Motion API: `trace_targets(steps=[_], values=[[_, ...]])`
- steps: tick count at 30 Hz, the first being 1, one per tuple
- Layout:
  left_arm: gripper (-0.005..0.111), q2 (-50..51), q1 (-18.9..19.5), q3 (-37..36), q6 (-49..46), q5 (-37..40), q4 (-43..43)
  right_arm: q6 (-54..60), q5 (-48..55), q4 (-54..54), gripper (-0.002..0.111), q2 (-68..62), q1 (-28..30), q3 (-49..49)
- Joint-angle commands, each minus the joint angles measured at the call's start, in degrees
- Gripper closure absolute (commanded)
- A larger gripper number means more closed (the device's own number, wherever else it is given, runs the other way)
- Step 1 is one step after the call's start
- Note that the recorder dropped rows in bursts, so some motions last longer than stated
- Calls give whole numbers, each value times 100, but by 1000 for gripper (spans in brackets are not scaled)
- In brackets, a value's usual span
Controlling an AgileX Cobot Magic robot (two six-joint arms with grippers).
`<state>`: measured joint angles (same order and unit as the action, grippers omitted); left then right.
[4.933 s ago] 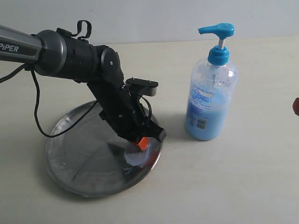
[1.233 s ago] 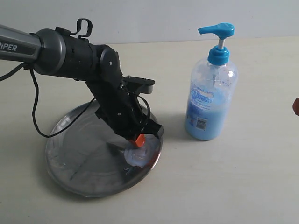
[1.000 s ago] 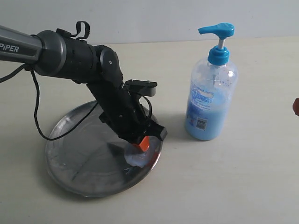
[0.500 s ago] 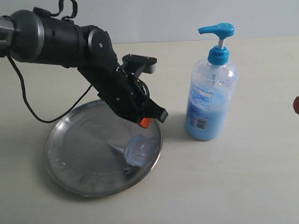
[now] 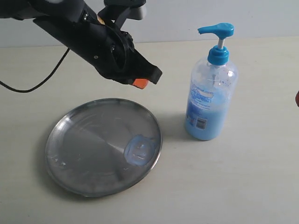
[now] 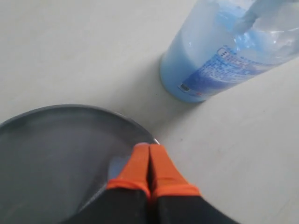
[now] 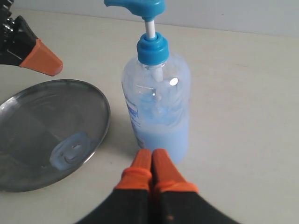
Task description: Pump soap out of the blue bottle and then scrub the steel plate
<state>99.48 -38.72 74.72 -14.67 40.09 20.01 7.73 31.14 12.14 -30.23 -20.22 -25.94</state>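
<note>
The steel plate (image 5: 88,154) lies on the table at lower left, with a pale blue smear of soap (image 5: 140,150) near its right rim. The soap (image 7: 72,149) and the plate (image 7: 32,121) also show in the right wrist view. My left gripper (image 5: 141,82) hangs shut and empty above the plate's far right edge, well clear of it; its orange fingertips (image 6: 140,163) press together. The blue bottle (image 5: 210,93) stands upright right of the plate. My right gripper (image 7: 152,156) is shut and empty, high over the table, well to the right of the bottle (image 7: 159,107); only a red sliver (image 5: 297,98) shows at the exterior view's right edge.
The beige table (image 5: 233,177) stretches around the plate and bottle, with a pale wall behind. The left arm's black cable (image 5: 42,79) hangs over the table behind the plate.
My left gripper has lifted off the plate and moved up and back, leaving the soap smear on the plate. The bottle and the plate have stayed put.
</note>
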Motion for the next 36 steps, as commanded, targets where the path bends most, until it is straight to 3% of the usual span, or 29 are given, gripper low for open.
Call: trace_targets(steps=[1,16,30,36], values=[[106,-289,-7,-71,52,150,-38,124,-102,-66,108,19,18,-13],[106,-1572,-7,-1246,52,-73,-30,175,-156,-67,108,19,18,49],[106,-4795,-7,-3281,52,-620,155,275,-141,-50,108,19,18,49],[106,-5915,-7,-3777,52,-662,155,275,-154,-36,108,19,18,49]])
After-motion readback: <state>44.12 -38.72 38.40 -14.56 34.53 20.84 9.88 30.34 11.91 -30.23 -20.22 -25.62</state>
